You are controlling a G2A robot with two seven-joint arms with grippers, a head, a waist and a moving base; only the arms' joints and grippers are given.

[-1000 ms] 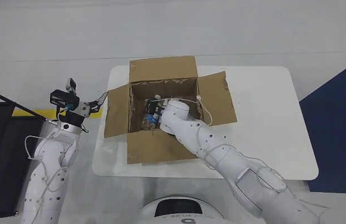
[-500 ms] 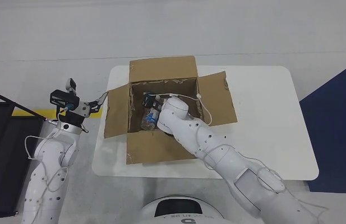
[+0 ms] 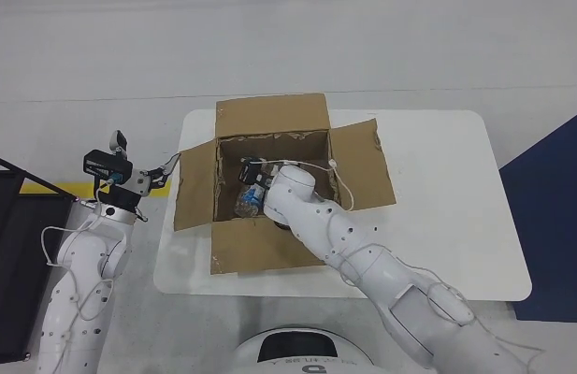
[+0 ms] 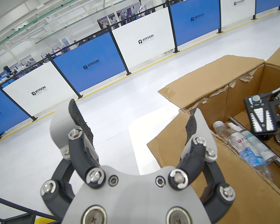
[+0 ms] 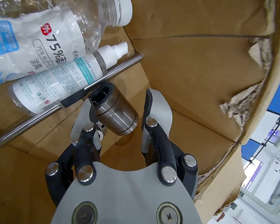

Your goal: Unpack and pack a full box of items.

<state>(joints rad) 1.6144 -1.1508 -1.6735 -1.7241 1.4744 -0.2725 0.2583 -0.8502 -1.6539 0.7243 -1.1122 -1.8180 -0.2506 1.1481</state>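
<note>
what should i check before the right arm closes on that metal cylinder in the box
1. Metal cylinder sits between the right jaws: ok.
2. Right jaws open, with a gap on one side of the cylinder: ok.
3. Cylinder free of the steel rod: cannot tell; the rod runs right past its open end, and contact is unclear.
4. Spray bottle and big clear bottle out of the jaws' way: ok; both lie beyond the rod.
5. Box flaps folded outward, way up open: ok.
6. Left jaws outside the box, open and holding nothing: ok.
</note>
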